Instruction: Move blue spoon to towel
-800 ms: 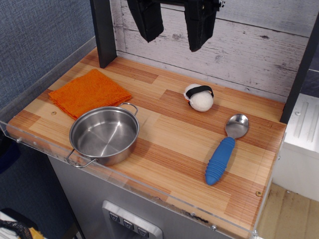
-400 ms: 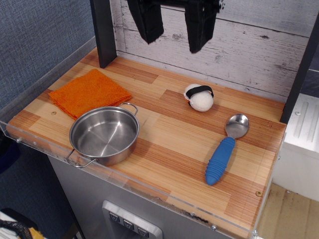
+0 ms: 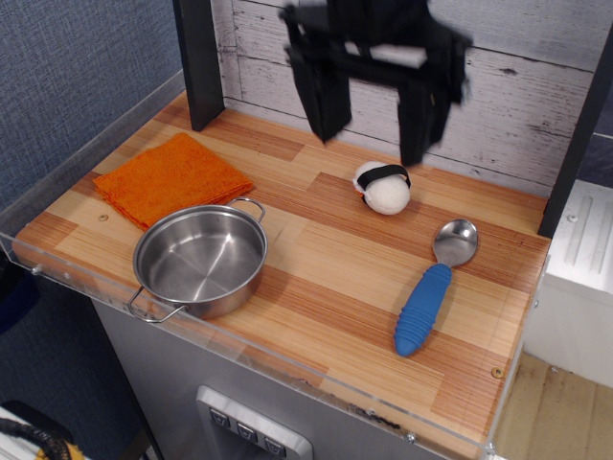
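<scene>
The blue spoon (image 3: 429,294) lies flat on the wooden table at the right, silver bowl toward the back, ribbed blue handle toward the front edge. The orange towel (image 3: 170,178) lies folded flat at the back left. My black gripper (image 3: 372,129) hangs open and empty in the air above the middle back of the table. Its two fingers (image 3: 323,105) point down, wide apart. It is well above and to the left of the spoon.
A steel pot (image 3: 200,261) with two loop handles stands at the front left, just in front of the towel. A white ball with a black band (image 3: 383,187) lies at the back middle. A dark post (image 3: 199,62) stands at the back left.
The gripper has moved down and to the right, into fuller view above the white ball. The spoon, towel and pot have not moved.
</scene>
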### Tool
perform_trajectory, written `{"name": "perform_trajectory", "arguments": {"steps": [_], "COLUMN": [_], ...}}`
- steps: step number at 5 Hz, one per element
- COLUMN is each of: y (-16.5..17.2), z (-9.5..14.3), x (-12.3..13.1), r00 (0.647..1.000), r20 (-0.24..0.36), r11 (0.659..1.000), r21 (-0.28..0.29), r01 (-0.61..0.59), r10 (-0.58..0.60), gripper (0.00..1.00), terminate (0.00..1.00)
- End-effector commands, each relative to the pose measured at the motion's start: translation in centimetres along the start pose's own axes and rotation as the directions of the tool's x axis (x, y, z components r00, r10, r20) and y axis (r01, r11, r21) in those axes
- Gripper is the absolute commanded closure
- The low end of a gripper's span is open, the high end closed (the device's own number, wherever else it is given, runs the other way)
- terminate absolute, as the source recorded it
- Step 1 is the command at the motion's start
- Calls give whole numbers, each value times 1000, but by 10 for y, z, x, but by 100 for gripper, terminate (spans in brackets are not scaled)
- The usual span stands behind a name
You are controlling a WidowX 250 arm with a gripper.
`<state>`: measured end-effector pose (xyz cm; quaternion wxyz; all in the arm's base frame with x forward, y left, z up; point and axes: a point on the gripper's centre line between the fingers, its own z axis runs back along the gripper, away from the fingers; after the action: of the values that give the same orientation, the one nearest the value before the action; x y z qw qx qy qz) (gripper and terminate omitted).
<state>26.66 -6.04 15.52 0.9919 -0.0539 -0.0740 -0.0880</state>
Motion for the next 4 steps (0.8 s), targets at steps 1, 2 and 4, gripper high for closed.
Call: {"name": "perform_trajectory", "arguments": {"steps": [1, 2, 4], "y": [-21, -22, -18], "z": [-41, -63, -101], "x": [-3, -4, 16], "r00": [996, 995, 995], "r20": [12, 8, 15], "r11": [996, 995, 995], "r21": [3, -27, -21], "r01": [90, 99, 102], "r10": [-90, -99, -101], "gripper": [0, 0, 0], "terminate": [0, 0, 0]}}
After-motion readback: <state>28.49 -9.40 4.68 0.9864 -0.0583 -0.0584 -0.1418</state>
